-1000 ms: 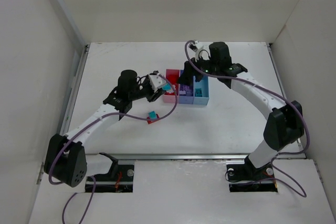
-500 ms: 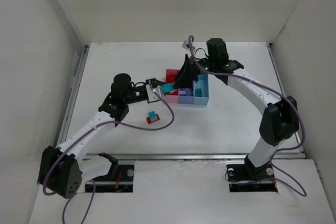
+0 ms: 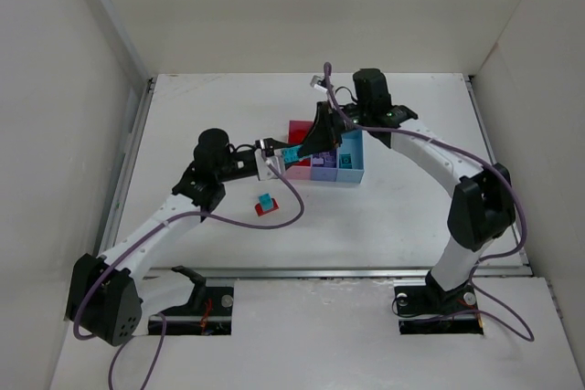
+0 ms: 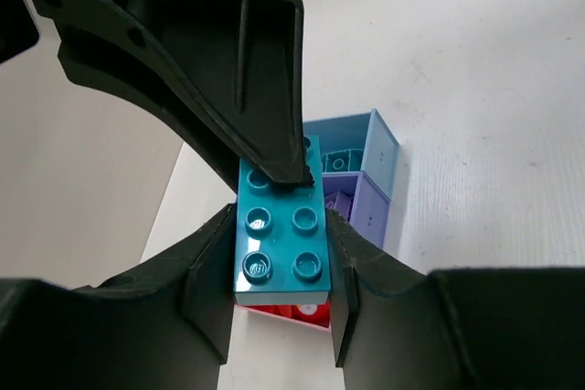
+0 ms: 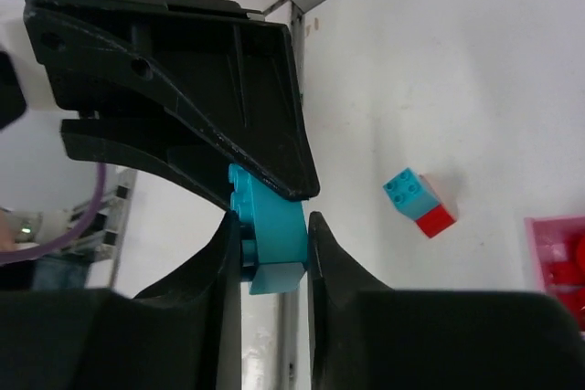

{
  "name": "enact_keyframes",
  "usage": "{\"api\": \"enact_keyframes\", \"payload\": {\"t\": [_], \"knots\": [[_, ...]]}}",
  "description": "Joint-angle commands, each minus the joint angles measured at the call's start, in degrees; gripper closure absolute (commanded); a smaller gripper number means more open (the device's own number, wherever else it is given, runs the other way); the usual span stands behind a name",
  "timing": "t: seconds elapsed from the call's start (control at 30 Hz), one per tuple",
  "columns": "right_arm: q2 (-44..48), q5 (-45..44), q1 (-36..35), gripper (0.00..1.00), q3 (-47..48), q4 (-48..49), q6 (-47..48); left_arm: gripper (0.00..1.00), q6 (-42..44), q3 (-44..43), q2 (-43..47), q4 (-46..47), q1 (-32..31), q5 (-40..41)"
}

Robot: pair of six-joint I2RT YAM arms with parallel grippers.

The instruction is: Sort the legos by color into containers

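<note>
Surface [image 3: 402, 216]: flat white, matte, walled by white panels L, R and far. Two arms reach in from the near edge and meet mid-surface.

Containers [image 3: 355, 174]: three narrow plastic bins joined in a row, long axes near-to-far. Pink bin [image 5: 548, 223] is leftmost w/ red bricks inside. Purple bin [image 4: 370, 212] is middle, holding lavender bricks. Light blue bin [image 4: 379, 148] is rightmost, holding one teal brick.

Left gripper [image 4: 280, 226]: black jaws clamped on the long sides of the teal brick [image 3: 290, 152], at its left end.

Right gripper [image 5: 272, 230]: black jaws also closed on that brick, at its far-right end. One finger [image 4: 274, 134] lies across the studded top, the other is on the underside.

Teal brick: smooth glossy plastic, two rows of round studs. It's lifted off the surface at the pink bin's left edge. Long axis runs roughly left-right, from the left jaws toward the containers. A red bit shows under its left end; can't tell if it's joined.

Each gripper crowds the other's wrist view, hiding much of the brick's ends.

Small clump [image 3: 265, 205]: teal brick on a red one, lying on the surface near-left of the containers, apart from both grippers.
</note>
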State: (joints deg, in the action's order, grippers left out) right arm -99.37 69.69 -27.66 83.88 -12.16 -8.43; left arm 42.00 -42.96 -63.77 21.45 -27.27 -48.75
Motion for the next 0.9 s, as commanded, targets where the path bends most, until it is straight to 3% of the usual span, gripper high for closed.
{"api": "enact_keyframes", "payload": {"t": [0.0, 0.07, 0.17, 0.23, 0.4, 0.47, 0.53, 0.67, 0.7, 0.87], "knots": [[0.6, 3.1, -1.0, 0.9, 2.4, 2.8, 2.2, 0.99, -2.2, -0.3, 1.0, 3.9, -0.3, 0.2], [1.3, 1.5, -1.0, 0.98, 1.7, 2.8, 3.1, 0.52, -3.8, -0.8, 1.0, 3.9, -0.3, 2.0], [3.0, -2.1, 0.1, 1.0, -0.7, 2.8, 3.1, 0.0, -3.9, -1.7, 0.5, -0.9, -0.3, 4.3], [4.7, -7.8, 2.0, 1.0, -3.3, 2.8, 1.8, 0.0, -3.9, -2.6, -0.7, -4.3, -0.3, 6.2], [10.0, -28.7, 5.5, 1.0, -9.9, 2.8, -3.7, 0.0, -8.1, -3.8, -2.4, -11.8, -0.3, 20.1], [13.7, -45.7, 5.5, 1.0, -13.3, 2.8, -6.2, 0.0, -8.1, -3.8, -3.2, -14.3, -0.3, 21.8], [16.1, -62.9, 5.5, 1.0, -16.0, 2.8, -11.8, 0.0, -5.2, -4.3, -4.2, -20.4, 0.2, 21.2], [20.4, -80.5, 5.5, 1.0, -21.6, 2.8, -18.5, 0.0, 5.7, -2.8, -5.5, -28.7, 0.2, 19.1], [20.4, -82.1, 5.5, 1.0, -21.6, 2.8, -18.5, 0.0, 10.9, -2.8, -6.2, -30.5, 0.2, 19.0], [17.0, -85.5, 4.4, 1.0, -20.1, -0.6, -16.8, 0.0, 20.7, -2.8, -8.5, -41.1, 0.2, 17.0]]}}
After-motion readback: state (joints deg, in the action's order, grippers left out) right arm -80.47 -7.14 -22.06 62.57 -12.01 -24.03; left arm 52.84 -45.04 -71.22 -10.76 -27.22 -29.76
